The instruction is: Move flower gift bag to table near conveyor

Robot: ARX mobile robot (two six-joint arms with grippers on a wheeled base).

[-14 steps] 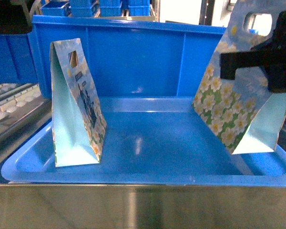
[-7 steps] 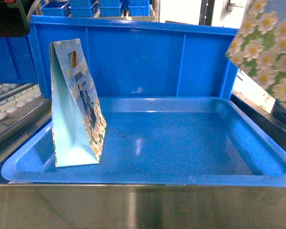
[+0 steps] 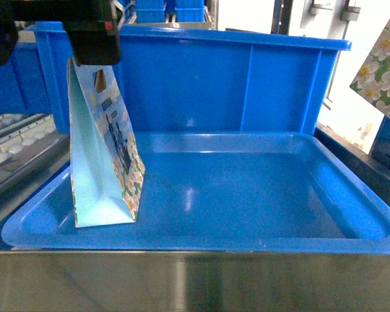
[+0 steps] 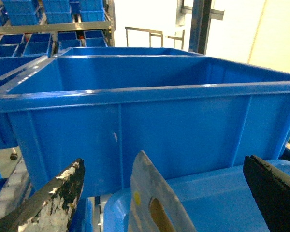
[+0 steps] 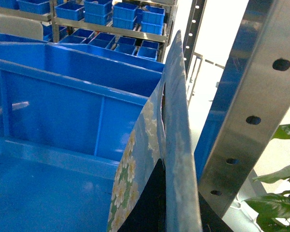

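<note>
The right claw pinches the flower gift bag, a flat paper bag printed with white daisies on green and pale blue; the bag's top edge rises straight up out of the dark fingers, seen edge-on from the right wrist. In the head view only a corner of the flower gift bag shows at the far right edge, lifted above and outside the glossy blue plastic tray. Just right of the claw stands a perforated steel upright; left of it and behind lies the tall blue plastic bin.

The left claw is spread, one worn, paint-chipped finger and one black finger well apart. Between and just below them pokes the top of a second paper bag, pale blue with a cut-out handle, not touching either finger. That second bag stands upright at the tray's left side, directly beneath the left claw.
</note>
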